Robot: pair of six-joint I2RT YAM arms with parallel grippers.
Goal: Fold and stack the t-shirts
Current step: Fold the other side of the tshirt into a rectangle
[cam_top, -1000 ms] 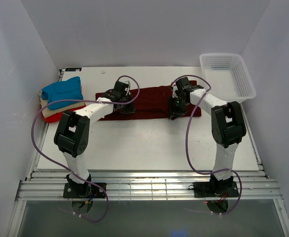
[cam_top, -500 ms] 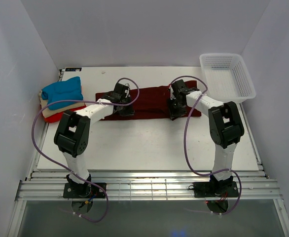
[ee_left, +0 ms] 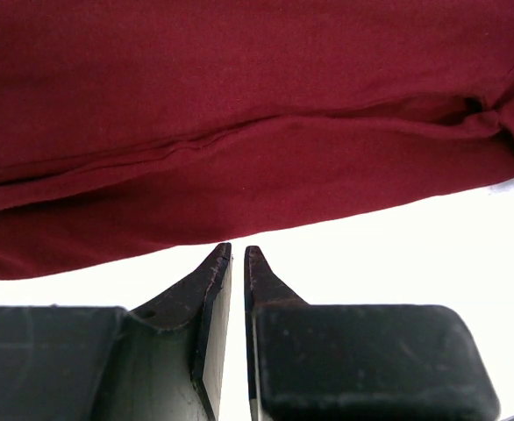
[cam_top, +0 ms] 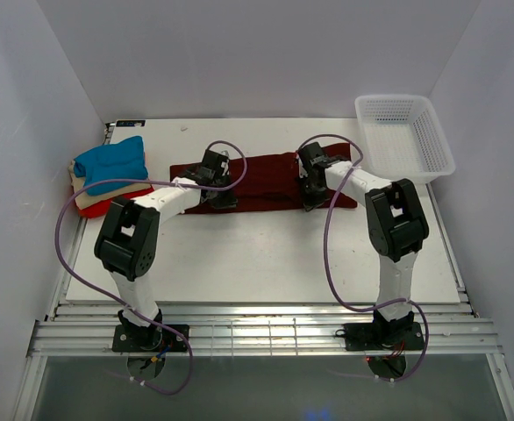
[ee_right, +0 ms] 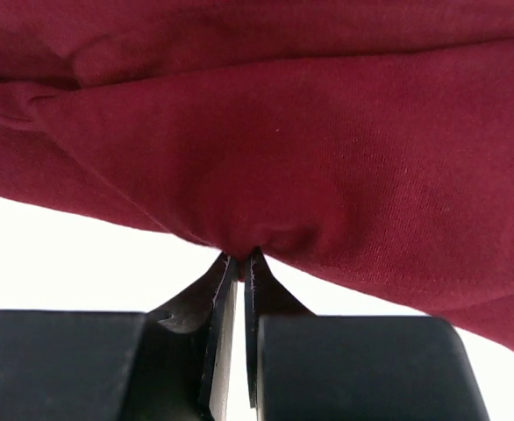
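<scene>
Hiding bits of the maroon t-shirt (cam_top: pixel 266 180), both arms overhang its near hem. It lies across the far bench (cam_top: pixel 266 254), long axis left to right. Right gripper (ee_right: pixel 241 256): jaws pinching the near edge. Left gripper (ee_left: pixel 238 250): jaws narrow at the hem, grip unclear.

Looks like a robotics lab booth tbh: plain white panel walls (cam_top: pixel 266 61) boxing in a white tabletop (cam_top: pixel 257 259), a slotted aluminium rail frame (cam_top: pixel 266 326) up front, loose purple cables (cam_top: pixel 57 237).

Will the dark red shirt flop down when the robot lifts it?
Probably floppy: the shirt puckers where the right fingers pinch it. Its soft folds suggest it would sag. It looks thin, so likely light.
</scene>
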